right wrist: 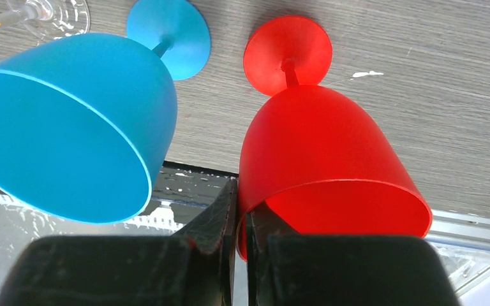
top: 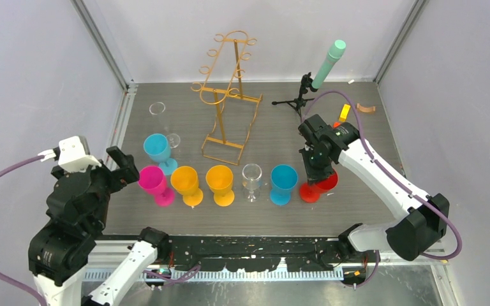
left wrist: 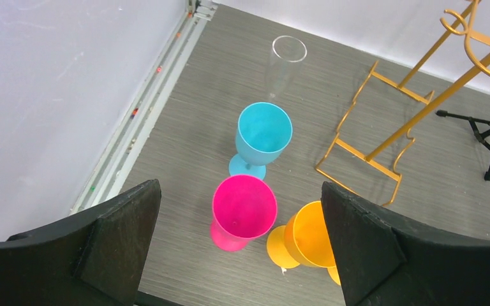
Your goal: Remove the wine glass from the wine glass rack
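Left arm folded at near-left corner, left gripper [left wrist: 240, 194] fingers spread wide above pink glass [left wrist: 244, 207]. Right arm reaches in from right. Right gripper [right wrist: 241, 191] fingers pinch rim of red wine glass [right wrist: 319, 140], its foot on table, just beside blue glass [right wrist: 70, 127]. Pinch visible from wrist and top. Bare table [top: 357, 210] right of red glass. Wine glass rack [top: 226, 95] far centre, well apart.

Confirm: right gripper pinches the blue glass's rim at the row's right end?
No, wrong colour: the right gripper pinches the rim of the red glass at the row's right end. The right wrist view shows it.
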`<state>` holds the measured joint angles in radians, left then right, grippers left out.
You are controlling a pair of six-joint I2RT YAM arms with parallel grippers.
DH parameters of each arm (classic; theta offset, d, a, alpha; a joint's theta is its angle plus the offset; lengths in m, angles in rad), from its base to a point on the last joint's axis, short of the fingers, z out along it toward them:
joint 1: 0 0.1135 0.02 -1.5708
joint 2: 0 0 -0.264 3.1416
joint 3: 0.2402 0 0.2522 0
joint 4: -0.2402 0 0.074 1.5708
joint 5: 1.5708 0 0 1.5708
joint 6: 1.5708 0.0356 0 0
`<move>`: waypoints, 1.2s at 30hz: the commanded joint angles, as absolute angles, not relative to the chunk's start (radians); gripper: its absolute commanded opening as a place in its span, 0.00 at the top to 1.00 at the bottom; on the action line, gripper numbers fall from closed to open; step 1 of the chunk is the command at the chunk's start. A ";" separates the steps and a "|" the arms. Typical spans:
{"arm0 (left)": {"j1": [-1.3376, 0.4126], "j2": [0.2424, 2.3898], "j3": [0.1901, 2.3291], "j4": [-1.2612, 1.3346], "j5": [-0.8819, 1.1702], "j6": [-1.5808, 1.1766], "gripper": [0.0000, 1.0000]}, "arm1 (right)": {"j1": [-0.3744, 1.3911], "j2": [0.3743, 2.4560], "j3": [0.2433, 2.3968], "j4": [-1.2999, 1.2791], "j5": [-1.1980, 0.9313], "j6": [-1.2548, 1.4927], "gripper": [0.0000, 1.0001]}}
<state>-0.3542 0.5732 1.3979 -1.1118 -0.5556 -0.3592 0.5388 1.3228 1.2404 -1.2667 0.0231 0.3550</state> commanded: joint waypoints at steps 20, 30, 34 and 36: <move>-0.357 0.605 1.442 -1.156 -0.641 -0.317 0.00 | 0.538 1.218 1.423 -1.187 0.121 0.418 0.48; -0.357 0.572 1.462 -1.179 -0.654 -0.311 0.00 | 0.538 0.828 1.331 -0.929 0.666 0.479 0.45; -0.357 0.564 1.503 -1.215 -0.663 -0.323 0.00 | 0.538 0.598 1.213 -0.741 0.884 0.454 0.29; -0.357 0.550 1.515 -1.217 -0.663 -0.320 0.00 | 0.538 0.505 1.158 -0.649 0.948 0.431 0.17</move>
